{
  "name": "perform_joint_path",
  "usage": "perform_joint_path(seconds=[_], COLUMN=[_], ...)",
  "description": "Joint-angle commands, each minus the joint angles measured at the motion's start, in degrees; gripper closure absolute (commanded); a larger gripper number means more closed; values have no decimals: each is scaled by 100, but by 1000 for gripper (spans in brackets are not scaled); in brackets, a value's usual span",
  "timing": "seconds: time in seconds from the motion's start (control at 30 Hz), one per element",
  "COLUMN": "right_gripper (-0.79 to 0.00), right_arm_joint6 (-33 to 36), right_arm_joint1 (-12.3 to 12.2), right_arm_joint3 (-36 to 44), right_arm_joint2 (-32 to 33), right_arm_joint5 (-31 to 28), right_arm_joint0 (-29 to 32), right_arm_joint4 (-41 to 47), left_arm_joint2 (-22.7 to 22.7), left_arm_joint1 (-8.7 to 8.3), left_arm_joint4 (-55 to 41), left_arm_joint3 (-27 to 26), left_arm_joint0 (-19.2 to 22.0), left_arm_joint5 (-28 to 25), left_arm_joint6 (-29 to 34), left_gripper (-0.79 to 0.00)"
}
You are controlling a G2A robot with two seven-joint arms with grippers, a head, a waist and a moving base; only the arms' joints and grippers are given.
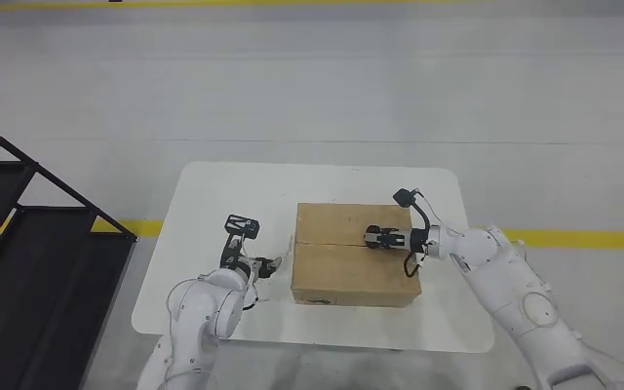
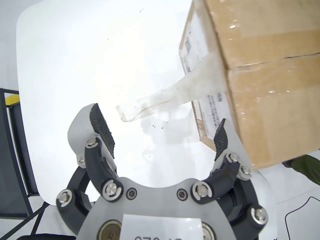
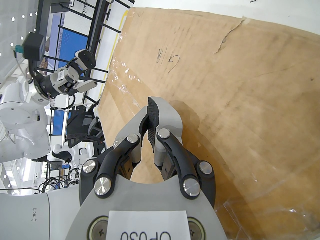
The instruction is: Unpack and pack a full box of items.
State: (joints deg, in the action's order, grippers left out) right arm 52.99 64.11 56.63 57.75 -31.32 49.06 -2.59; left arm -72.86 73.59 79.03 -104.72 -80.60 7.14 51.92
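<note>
A closed brown cardboard box (image 1: 356, 255) lies in the middle of the white table (image 1: 224, 200), its top flaps meeting at a taped seam. A loose strip of clear tape (image 2: 152, 103) hangs off the box's labelled end (image 2: 197, 76), reaching toward my left gripper. That left gripper (image 2: 162, 131) stands open just beside this end of the box (image 2: 265, 58), low over the table, with nothing between its fingers (image 2: 102, 126). My right gripper (image 3: 150, 112) is shut and rests over the box top (image 3: 225, 76) near the seam, seen from above at the right gripper (image 1: 375, 237).
A black metal rack (image 1: 49, 253) stands off the table's left side. A yellow line (image 1: 570, 237) runs along the floor behind. Bare table surface lies left of the box and beyond it. The left gripper (image 3: 75, 82) shows past the box's far edge.
</note>
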Motion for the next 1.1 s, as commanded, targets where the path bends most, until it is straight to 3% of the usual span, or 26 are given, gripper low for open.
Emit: perform_joint_path(seconds=[0.0,0.43,0.73,1.07], right_gripper=[0,0,0,0], right_arm_joint6=[-12,-75,-127,-136], right_arm_joint1=[1,8,33,58], right_arm_joint3=[1,7,18,-31], right_arm_joint2=[-2,-31,-91,-141], right_arm_joint5=[10,54,71,30], right_arm_joint0=[0,16,-4,-42], right_arm_joint4=[3,-24,-35,-16], left_arm_joint2=[16,418,557,519], left_arm_joint1=[16,152,194,220], left_arm_joint4=[-8,-384,-450,-613], left_arm_joint3=[230,1618,1718,1493], left_arm_joint0=[27,511,586,472], left_arm_joint5=[153,208,76,134], left_arm_joint6=[-125,-720,-1109,-1648], left_gripper=[-785,-785,-785,-785])
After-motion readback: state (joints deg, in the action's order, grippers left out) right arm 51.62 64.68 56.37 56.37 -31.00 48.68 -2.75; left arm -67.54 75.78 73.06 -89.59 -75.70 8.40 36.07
